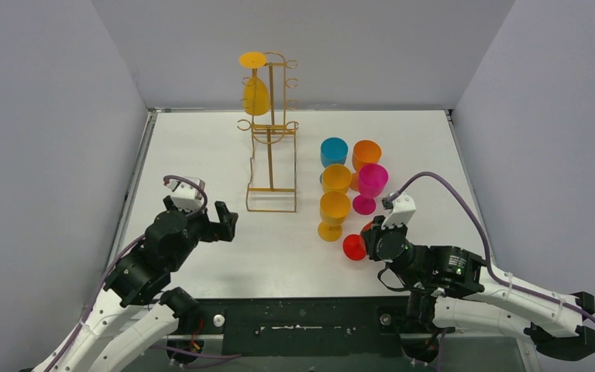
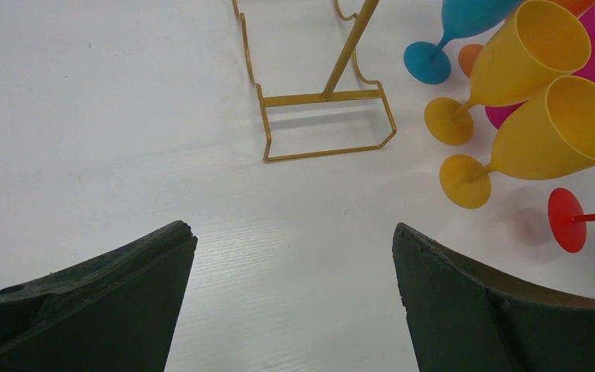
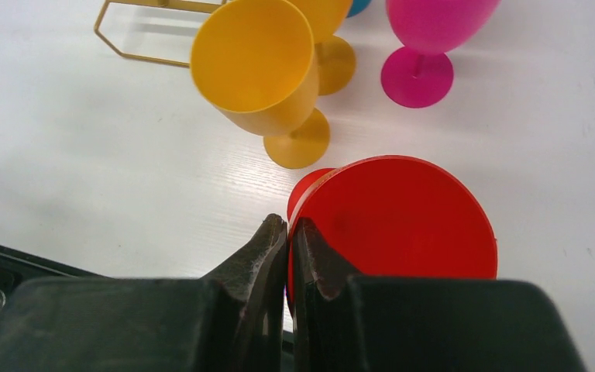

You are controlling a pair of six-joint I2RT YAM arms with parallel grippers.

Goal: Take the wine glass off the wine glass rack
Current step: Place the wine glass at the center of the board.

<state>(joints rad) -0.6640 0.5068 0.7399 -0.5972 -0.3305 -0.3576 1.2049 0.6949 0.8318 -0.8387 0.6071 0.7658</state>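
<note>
A: What is left of the rack (image 1: 273,155)?

B: The left gripper (image 1: 228,219), close to the rack's base and a little nearer the arms. Its fingers (image 2: 124,294) are spread wide, with only bare table (image 2: 85,116) showing between them. It holds nothing.

A: And the rack itself?

B: It stands upright toward the far side of the table. The wine glass (image 1: 256,96) hangs in it upside down, high on the rack's left side, foot up and bowl down. Neither gripper touches it.

A: Just right of the rack?

B: A cluster of upright glasses. The blue glass (image 1: 334,151) and the orange glass (image 1: 366,154) are at the back. In front of them come the yellow glass (image 1: 336,178) and the pink glass (image 1: 372,181). The near yellow glass (image 1: 334,209) stands about level with the front of the rack's base.

A: Further right?

B: The red glass (image 1: 354,246) is right of the rack and nearer the arms than its base. It is held tilted, bowl up, with its foot toward the rack. It is lifted off the table. The right gripper (image 3: 289,229) has its fingers pinched almost together on the red glass's rim.
</note>
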